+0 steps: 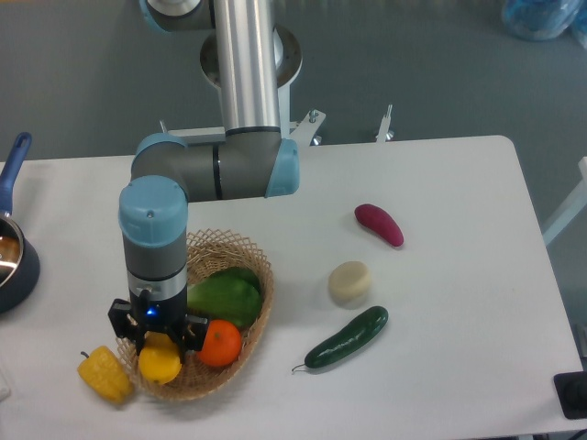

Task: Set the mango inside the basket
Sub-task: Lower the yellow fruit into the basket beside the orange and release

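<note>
White table (440,367) against a grey floor, one arm reaching down over its left half. Gripper (160,346) is over the near-left part of the basket (261,266), fingers pinched on the mango (160,363), which shows as a smooth yellow oval just under the black finger mounts. Mango appears to be inside the rim as seen from above, though the wrist hides the contact; whether it rests on the weave or hangs above it, cannot tell. Orange (220,342) lies just beside the mango on the right; green pepper (225,295) behind it, both in the basket. Yellow pepper (105,374) sits outside, against the basket's left rim. Well apart to the right: cucumber (347,338), pale round piece (349,281), purple-red root (380,225). Dark pot (11,257) at far left edge. Judgement: placement under way; grip likely kept until the fruit is down. Any lowering still needed, release and a straight lift remain. Risk: fingers nudging the orange on opening.
</note>
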Motion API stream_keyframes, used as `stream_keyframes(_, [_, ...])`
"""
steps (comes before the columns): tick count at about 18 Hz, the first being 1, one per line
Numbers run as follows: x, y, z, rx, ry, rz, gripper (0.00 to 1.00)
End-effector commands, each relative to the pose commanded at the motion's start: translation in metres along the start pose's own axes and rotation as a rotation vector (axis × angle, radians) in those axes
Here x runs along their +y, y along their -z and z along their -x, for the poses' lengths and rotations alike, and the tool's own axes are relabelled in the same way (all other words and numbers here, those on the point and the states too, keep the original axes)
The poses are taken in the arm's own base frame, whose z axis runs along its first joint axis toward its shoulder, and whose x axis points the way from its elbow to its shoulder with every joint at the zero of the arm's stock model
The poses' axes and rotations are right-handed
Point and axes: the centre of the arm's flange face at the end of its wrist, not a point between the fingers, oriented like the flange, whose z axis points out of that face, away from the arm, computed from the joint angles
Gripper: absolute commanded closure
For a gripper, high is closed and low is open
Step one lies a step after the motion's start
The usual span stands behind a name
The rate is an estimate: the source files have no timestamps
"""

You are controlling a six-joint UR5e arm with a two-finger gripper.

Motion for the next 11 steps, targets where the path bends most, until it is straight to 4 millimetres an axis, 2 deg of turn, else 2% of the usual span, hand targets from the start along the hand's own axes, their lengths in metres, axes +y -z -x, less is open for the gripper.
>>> stream_keyframes(2, [0.001, -0.010, 0.001, 0.003, -0.001, 0.012, 0.62])
stream_keyframes(5, [0.000, -0.011, -0.002, 0.004, -0.007, 0.012, 0.61])
stream_keyframes(10, [0.001, -0.016, -0.003, 0.006, -0.011, 0.018, 0.54])
stream_keyframes(11, [0.001, -0.016, -0.003, 0.007, -0.012, 0.020, 0.50])
